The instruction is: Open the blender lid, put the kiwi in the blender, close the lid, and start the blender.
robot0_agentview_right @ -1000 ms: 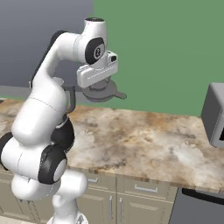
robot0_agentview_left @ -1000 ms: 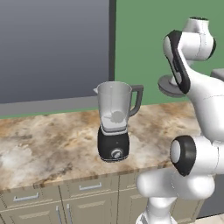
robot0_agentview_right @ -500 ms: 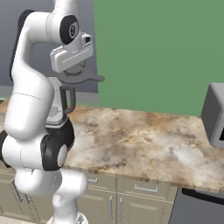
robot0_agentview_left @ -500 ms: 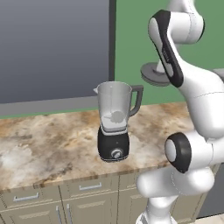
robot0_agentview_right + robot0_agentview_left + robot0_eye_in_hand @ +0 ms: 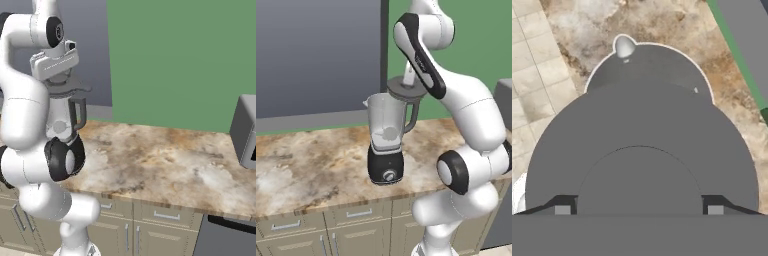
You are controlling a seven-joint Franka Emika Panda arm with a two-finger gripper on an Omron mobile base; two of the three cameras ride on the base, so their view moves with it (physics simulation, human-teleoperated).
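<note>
Now the blender lid, gripped in the claw, has been carried over above the blender; closing seems next.

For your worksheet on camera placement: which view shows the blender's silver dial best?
The left base view: the dial faces the camera on the blender base. In the right base view the arm hides the base; the hand view looks down onto the lid.
</note>
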